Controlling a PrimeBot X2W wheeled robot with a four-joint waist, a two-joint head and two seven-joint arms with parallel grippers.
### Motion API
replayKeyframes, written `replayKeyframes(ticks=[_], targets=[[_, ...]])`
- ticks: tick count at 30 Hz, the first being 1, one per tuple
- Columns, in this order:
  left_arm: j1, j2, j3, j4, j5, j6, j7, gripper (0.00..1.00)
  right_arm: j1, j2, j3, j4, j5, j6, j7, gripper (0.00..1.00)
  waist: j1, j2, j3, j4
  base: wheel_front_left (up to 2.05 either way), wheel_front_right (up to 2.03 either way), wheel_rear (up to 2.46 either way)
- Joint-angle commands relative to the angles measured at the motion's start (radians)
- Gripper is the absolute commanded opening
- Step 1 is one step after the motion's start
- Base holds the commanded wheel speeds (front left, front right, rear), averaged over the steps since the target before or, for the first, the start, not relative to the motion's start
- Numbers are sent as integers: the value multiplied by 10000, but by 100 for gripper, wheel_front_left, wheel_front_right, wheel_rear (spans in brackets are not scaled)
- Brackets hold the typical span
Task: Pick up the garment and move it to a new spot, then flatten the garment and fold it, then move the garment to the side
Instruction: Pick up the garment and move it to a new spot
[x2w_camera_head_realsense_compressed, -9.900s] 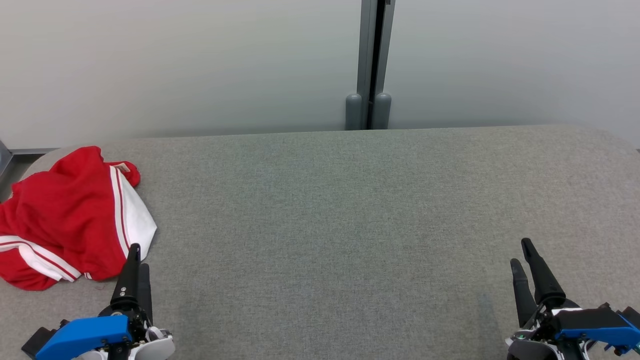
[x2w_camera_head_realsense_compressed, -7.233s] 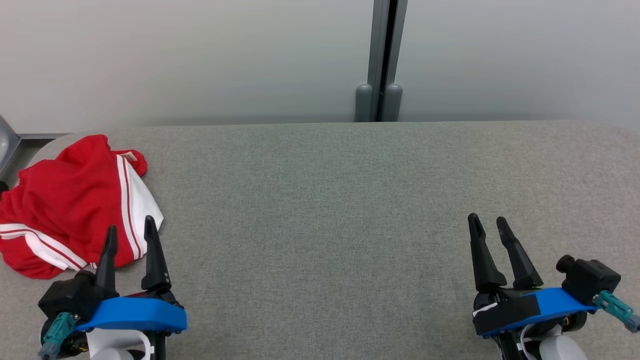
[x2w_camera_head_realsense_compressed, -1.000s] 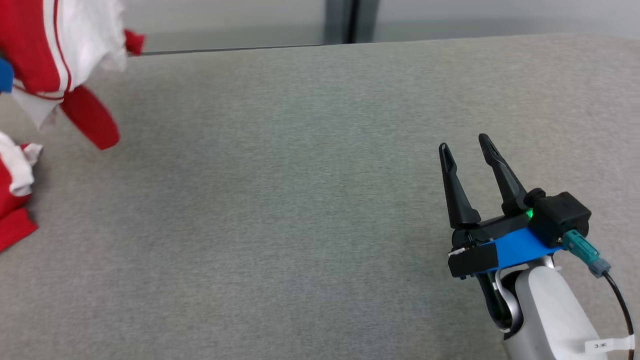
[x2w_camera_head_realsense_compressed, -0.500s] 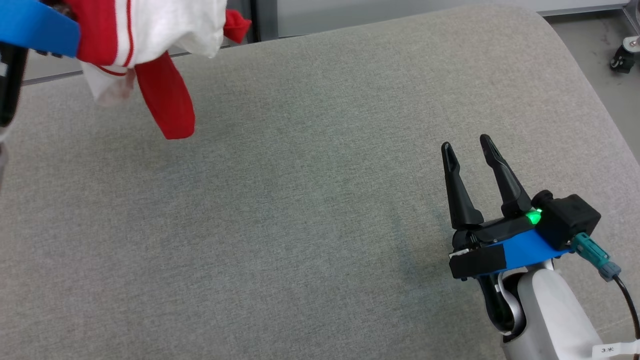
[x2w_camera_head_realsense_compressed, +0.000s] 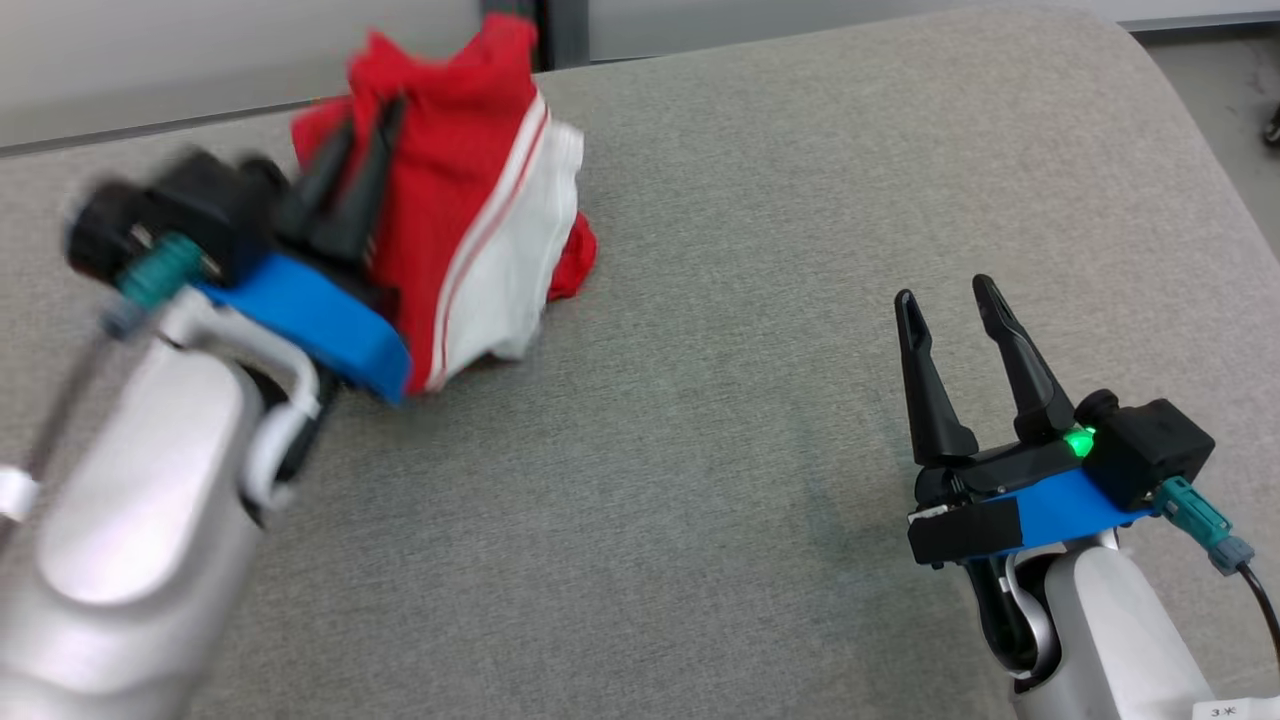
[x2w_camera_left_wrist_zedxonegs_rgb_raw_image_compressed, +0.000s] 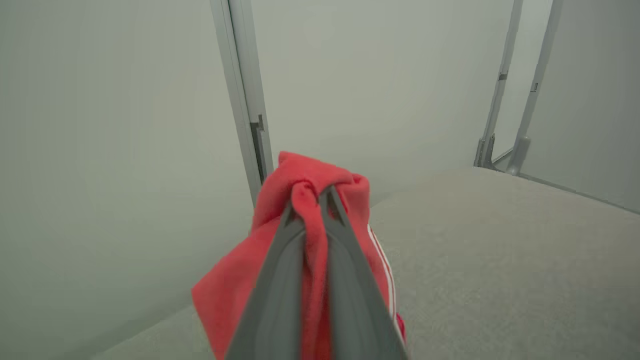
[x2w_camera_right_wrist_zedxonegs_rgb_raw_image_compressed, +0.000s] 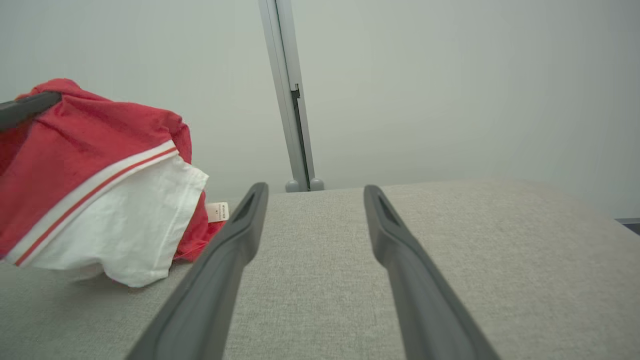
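Note:
The garment (x2w_camera_head_realsense_compressed: 470, 220) is red with white panels and stripes. It hangs bunched from my left gripper (x2w_camera_head_realsense_compressed: 365, 125), its lower folds touching the grey padded table (x2w_camera_head_realsense_compressed: 760, 200) near the far middle. The left wrist view shows that gripper (x2w_camera_left_wrist_zedxonegs_rgb_raw_image_compressed: 310, 192) shut, with a pinch of the red garment (x2w_camera_left_wrist_zedxonegs_rgb_raw_image_compressed: 310, 215) between the tips. My right gripper (x2w_camera_head_realsense_compressed: 945, 290) stands open over the right side of the table, nothing between its fingers. In the right wrist view the garment (x2w_camera_right_wrist_zedxonegs_rgb_raw_image_compressed: 95, 190) hangs to the left of the open right gripper (x2w_camera_right_wrist_zedxonegs_rgb_raw_image_compressed: 315, 192).
Pale wall panels with a grey post (x2w_camera_right_wrist_zedxonegs_rgb_raw_image_compressed: 290, 100) stand right behind the table's far edge. The table's rounded right end (x2w_camera_head_realsense_compressed: 1190, 150) drops to grey floor. Bare grey surface lies between the garment and the right gripper.
The left arm has swung the garment from the upper left down toward the middle of the table, where its lower folds touch the surface. The right gripper holds its place.

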Motion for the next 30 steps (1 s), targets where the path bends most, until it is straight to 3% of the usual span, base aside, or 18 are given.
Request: replayKeyframes(ticks=[1, 9, 10, 11, 19, 30], targets=[[556, -273, -248, 315, -75, 10, -302, 0, 114, -40, -17, 5, -67, 1, -30, 100, 0, -1, 6, 142, 0, 0, 0], [1684, -1166, -1280, 1538, -83, -187, -1067, 0, 162, -40, -6, 73, -246, 1, -30, 100, 0, -1, -102, 504, 0, 0, 0], [1755, -1304, -1392, 1687, -106, -205, -1174, 17, 182, -40, -21, 86, -259, 1, -28, 100, 0, -1, -129, 554, 0, 0, 0], [1751, -1396, -1416, 1808, -93, -218, -1295, 100, 200, -40, -9, 104, -265, 1, -30, 100, 0, -1, -152, 589, 0, 0, 0], [1523, -1686, -810, 1556, 233, 121, -1962, 100, 413, -39, -59, 184, -342, 3, -30, 100, 0, -1, -530, 991, 0, 0, 0], [3087, -1491, 1798, 33, 920, 637, -1982, 100, 944, -40, -81, 76, -469, 1, -27, 100, 0, -1, -1212, 1756, 0, 0, 0]])
